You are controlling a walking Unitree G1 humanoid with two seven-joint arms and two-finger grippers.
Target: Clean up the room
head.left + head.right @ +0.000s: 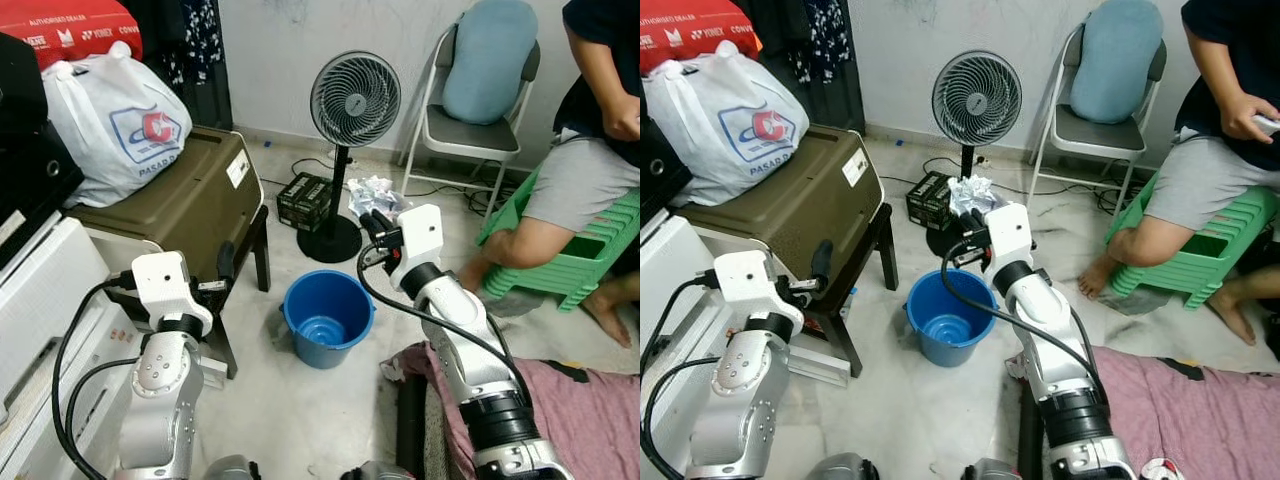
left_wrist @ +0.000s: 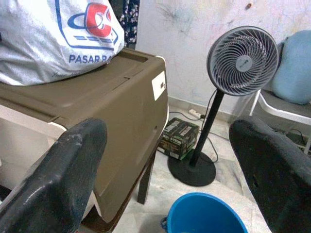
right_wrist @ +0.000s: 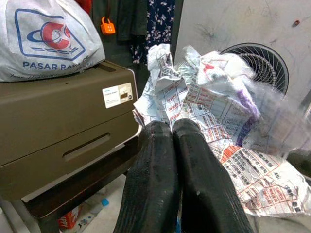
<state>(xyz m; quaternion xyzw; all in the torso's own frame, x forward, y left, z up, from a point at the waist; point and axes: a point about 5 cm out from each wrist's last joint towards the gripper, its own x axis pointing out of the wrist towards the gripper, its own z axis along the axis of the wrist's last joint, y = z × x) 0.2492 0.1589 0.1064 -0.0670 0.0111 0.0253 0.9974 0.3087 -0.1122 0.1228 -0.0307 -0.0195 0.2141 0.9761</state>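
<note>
A blue bucket (image 1: 328, 320) stands on the pale floor, and everything else sits around it. Just above the bucket's far rim, the right gripper (image 1: 975, 222) has its two black fingers (image 3: 165, 179) pressed tight together on a crumpled wad of newspaper (image 3: 214, 111), which bunches out past the fingertips; the wad hangs in the air between the bucket and the fan (image 1: 352, 110). That fan stands on its round black base just behind the bucket, with a small dark box (image 1: 305, 200) on the floor beside the base. To the bucket's left, a brown storage box (image 1: 185, 195) rests on a dark stool, and a white plastic bag (image 1: 115, 115) with a red and blue logo lies on top of it. The left gripper (image 1: 222, 268) hangs near the front of that brown box, to the left of the bucket, its fingers (image 2: 58, 174) spread wide with nothing between them. Behind the bucket and to its right, a folding chair (image 1: 470, 130) carries a blue cushion. A person (image 1: 590, 160) sits on a stack of green stools (image 1: 570, 250) well to the right of the bucket. A pinkish cloth (image 1: 590, 420) lies over a raised piece of furniture to the bucket's near right.
</note>
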